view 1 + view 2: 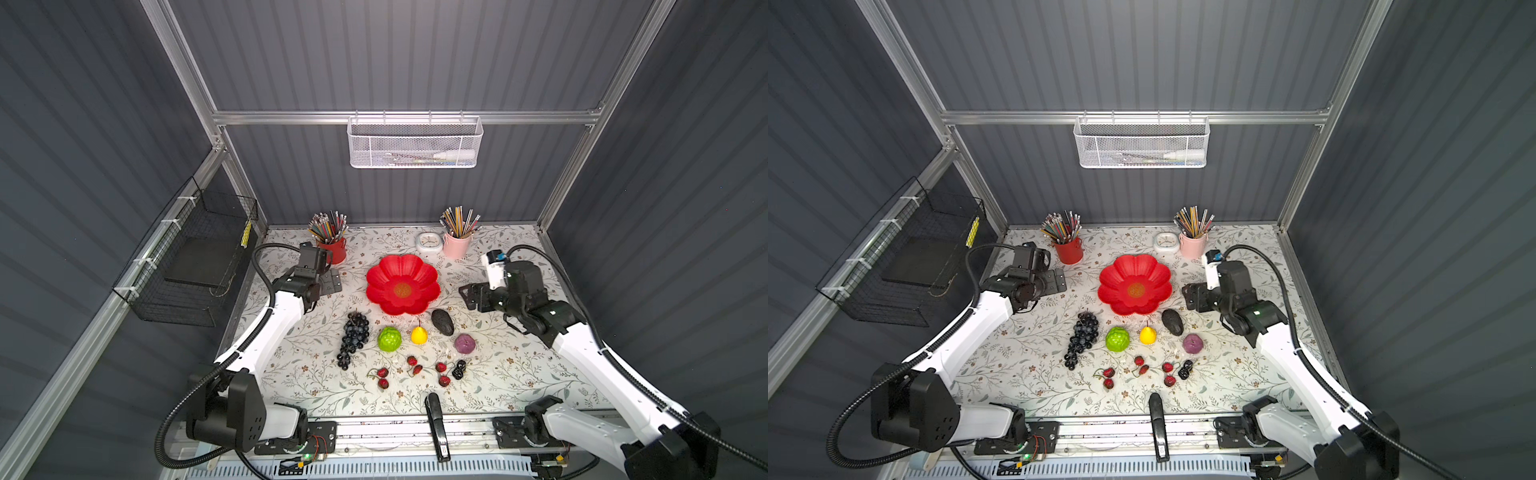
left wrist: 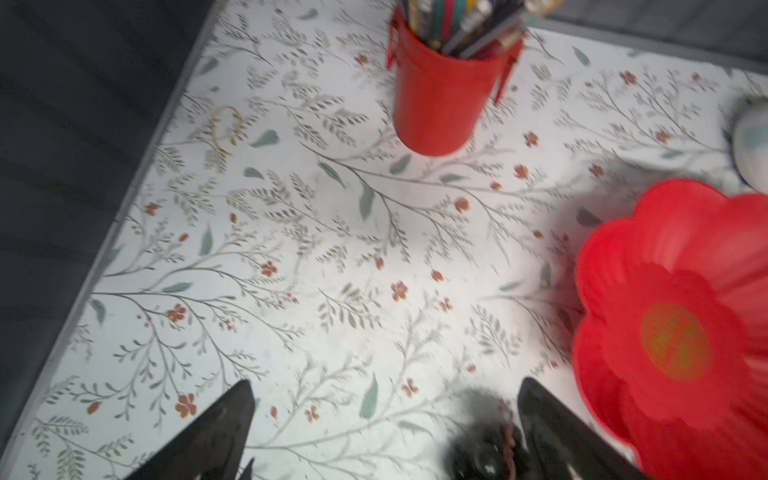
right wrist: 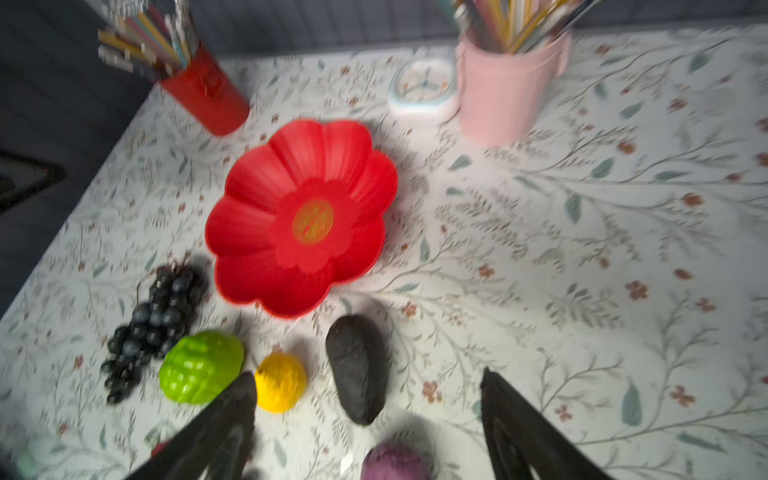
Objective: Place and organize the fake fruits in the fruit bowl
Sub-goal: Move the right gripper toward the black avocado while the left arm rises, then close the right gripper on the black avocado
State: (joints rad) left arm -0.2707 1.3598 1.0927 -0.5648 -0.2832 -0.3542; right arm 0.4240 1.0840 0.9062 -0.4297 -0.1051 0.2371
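The red flower-shaped fruit bowl (image 1: 386,274) (image 1: 1121,272) sits empty mid-table. In front of it lie the fake fruits: a dark grape bunch (image 1: 353,338), a bumpy green ball (image 1: 389,338), a yellow pear (image 1: 419,334), a dark avocado (image 1: 442,322), a purple fruit (image 1: 464,343), red cherries (image 1: 414,365) and a small black cluster (image 1: 459,369). My left gripper (image 1: 330,282) (image 2: 386,390) hovers open left of the bowl, with the grape bunch (image 2: 486,444) by one finger. My right gripper (image 1: 469,295) (image 3: 368,380) hovers open right of the bowl, above the avocado (image 3: 357,365) and purple fruit (image 3: 395,461).
A red pencil cup (image 1: 332,249), a pink pencil cup (image 1: 456,245) and a white clock (image 1: 428,242) stand along the back edge. A black stapler-like tool (image 1: 436,424) lies at the front edge. A black wire basket (image 1: 195,266) hangs on the left wall.
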